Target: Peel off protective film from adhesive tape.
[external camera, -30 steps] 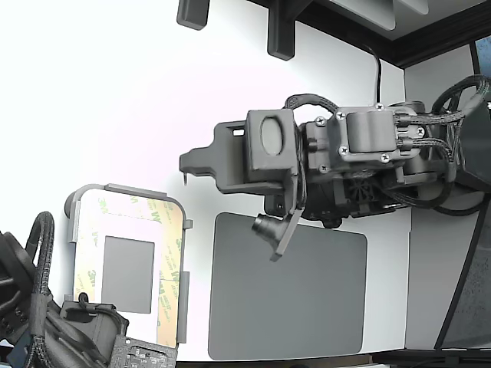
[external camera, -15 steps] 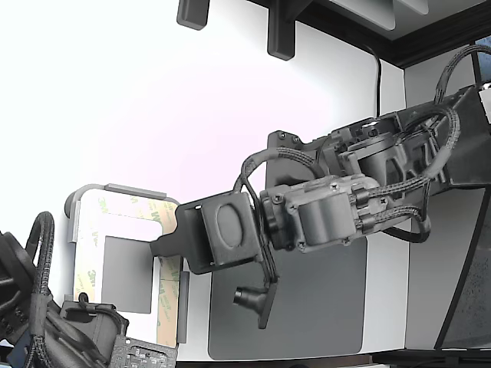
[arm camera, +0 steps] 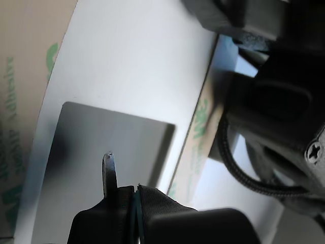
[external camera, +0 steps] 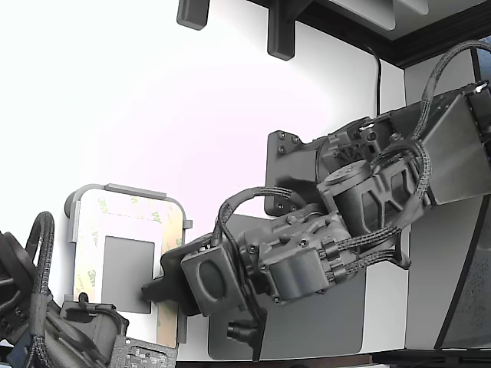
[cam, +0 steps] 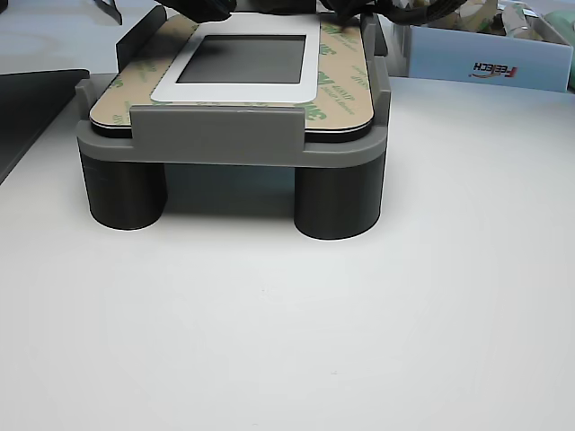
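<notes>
One arm reaches across the white table (external camera: 115,92) from the exterior view's right, its gripper (external camera: 153,290) low over the grey holder (cam: 234,139) at that view's lower left. The adhesive tape (cam: 334,85) lies flat on the holder, framing a small grey rectangle (external camera: 127,274). Its protective film (external camera: 170,270), pale yellow with green logos, runs lengthwise along both of the frame's long sides. In the wrist view a thin metal tip (arm camera: 107,170) hangs over the grey rectangle; whether the jaws are apart or closed cannot be told.
</notes>
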Available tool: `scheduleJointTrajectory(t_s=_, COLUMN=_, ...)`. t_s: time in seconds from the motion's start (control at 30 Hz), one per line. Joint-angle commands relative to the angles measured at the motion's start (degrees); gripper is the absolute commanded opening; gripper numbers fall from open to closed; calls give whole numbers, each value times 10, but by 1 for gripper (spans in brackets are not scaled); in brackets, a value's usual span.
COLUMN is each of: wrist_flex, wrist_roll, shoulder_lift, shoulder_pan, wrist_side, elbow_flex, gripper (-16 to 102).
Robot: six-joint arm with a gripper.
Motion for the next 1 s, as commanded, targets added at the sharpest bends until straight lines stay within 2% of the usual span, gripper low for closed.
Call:
scheduleJointTrajectory(t_s=0.0, wrist_flex=4, wrist_roll=-15, shoulder_lift=4, shoulder_pan=0, wrist_side=-5, elbow_flex=-30, gripper=-11)
scheduleJointTrajectory(t_s=0.5, wrist_flex=15, wrist_roll=-69, shoulder_lift=-59, shoulder_pan=9, wrist_side=-36, elbow_flex=-83, gripper=-11)
scheduleJointTrajectory(t_s=0.8, wrist_flex=63, wrist_roll=-101, shoulder_lift=-91, shoulder_pan=24, wrist_side=-32, elbow_flex=-132, gripper=-11)
scheduleJointTrajectory(t_s=0.97, wrist_flex=60, wrist_roll=-98, shoulder_lift=-98, shoulder_pan=25, wrist_side=-33, elbow_flex=-133, gripper=-11)
